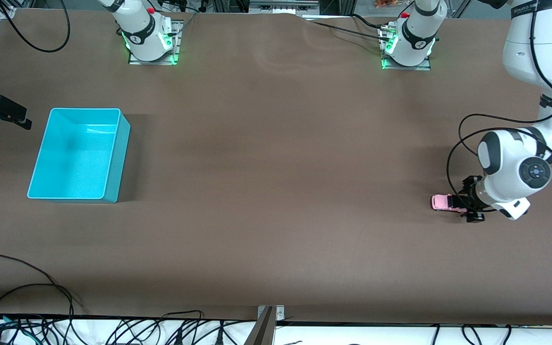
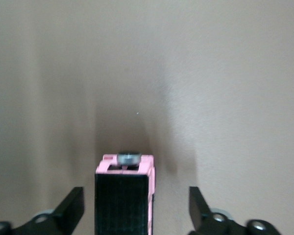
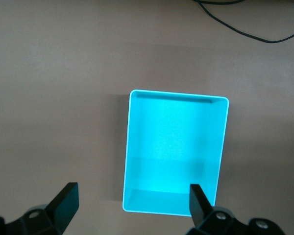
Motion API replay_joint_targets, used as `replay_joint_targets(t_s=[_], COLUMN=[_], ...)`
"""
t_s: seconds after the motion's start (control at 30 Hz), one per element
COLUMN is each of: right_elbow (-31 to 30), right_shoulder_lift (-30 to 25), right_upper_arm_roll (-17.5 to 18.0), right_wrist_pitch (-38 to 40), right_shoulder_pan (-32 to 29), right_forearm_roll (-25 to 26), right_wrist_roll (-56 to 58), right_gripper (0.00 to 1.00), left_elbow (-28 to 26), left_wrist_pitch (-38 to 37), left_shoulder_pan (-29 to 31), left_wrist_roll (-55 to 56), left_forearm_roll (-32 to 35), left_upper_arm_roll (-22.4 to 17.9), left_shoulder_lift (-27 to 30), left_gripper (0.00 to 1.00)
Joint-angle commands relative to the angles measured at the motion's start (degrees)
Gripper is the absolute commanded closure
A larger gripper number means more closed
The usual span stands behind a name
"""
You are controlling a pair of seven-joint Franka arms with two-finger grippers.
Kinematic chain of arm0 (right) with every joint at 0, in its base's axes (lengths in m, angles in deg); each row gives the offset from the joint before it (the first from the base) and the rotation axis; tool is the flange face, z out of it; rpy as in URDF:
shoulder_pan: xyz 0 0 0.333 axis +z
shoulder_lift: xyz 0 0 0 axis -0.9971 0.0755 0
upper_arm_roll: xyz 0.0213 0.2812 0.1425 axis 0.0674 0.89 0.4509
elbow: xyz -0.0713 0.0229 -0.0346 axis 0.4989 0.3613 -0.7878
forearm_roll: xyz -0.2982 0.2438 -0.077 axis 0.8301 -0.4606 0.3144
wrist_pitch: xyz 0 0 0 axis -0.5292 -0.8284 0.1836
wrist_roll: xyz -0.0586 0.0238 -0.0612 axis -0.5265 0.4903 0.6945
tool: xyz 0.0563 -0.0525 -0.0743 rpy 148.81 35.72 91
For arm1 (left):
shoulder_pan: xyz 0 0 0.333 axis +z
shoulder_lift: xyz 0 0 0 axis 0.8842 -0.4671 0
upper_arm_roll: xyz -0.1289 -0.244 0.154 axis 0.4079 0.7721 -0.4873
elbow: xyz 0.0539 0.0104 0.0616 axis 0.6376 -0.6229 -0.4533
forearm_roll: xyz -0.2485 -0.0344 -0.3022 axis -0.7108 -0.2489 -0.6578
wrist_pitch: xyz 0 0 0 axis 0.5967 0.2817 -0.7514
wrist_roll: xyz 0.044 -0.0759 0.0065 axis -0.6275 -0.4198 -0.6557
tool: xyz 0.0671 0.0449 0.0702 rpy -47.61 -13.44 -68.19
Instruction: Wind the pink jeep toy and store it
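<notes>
Step in hand, by my judgement: the release, after the grasp and winding. Your left gripper (image 1: pixel 467 203) is down at table level at the left arm's end of the table, straddling the rear of the jeep (image 1: pixel 443 201). In the left wrist view the jeep (image 2: pixel 124 196) sits between the fingers (image 2: pixel 71 208) with clear gaps on both sides, nearer one finger than the other. The fingers are spread wide and hold nothing.

Your right gripper (image 3: pixel 132 205) hangs high over the bin (image 3: pixel 174 152), also spread wide and empty; that arm waits.

Next move, as I judge it: draw the open gripper away and leave the jeep free on the table (image 1: pixel 276 167), presumably to roll toward the bin side. The bin (image 1: pixel 78 154) stands well apart, at the right arm's end, so the roll should save a long carry or a handover.

Materials:
- Jeep: small, boxy, hard pink shell, flat black roof, a round grey fitting at one end. Flat sides should take the fingers well.
- Bin: turquoise, rectangular, smooth walls, rounded corners, nothing in it.
- Table: matte brown, slightly rippled near the bases.
</notes>
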Motion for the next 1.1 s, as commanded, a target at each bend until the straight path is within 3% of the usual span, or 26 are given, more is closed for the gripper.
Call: replay_joint_targets(t_s=[0.0,0.43,0.83,1.07], right_elbow=[0.9,0.9,0.9,0.9], right_shoulder_lift=[0.3,0.3,0.3,0.3], right_upper_arm_roll=[0.0,0.0,0.0,0.0], right_wrist_pitch=[0.4,0.3,0.2,0.3], right_shoulder_pan=[0.1,0.1,0.1,0.1], right_forearm_roll=[0.4,0.4,0.4,0.4], right_wrist_roll=[0.9,0.9,0.9,0.9], right_gripper=[0.00,0.00,0.00,0.00], left_elbow=[1.1,1.9,14.8,18.2], left_wrist_pitch=[-8.2,-14.1,-26.9,-27.9], left_shoulder_pan=[0.3,0.2,0.1,-0.6], left_wrist_roll=[-3.6,-19.5,-51.8,-63.7], left_forearm_roll=[1.4,1.3,0.4,0.2], left_upper_arm_roll=[0.1,0.5,0.9,2.5], left_shoulder_lift=[5.0,16.0,17.7,17.7], left_gripper=[0.00,0.00,0.00,0.00])
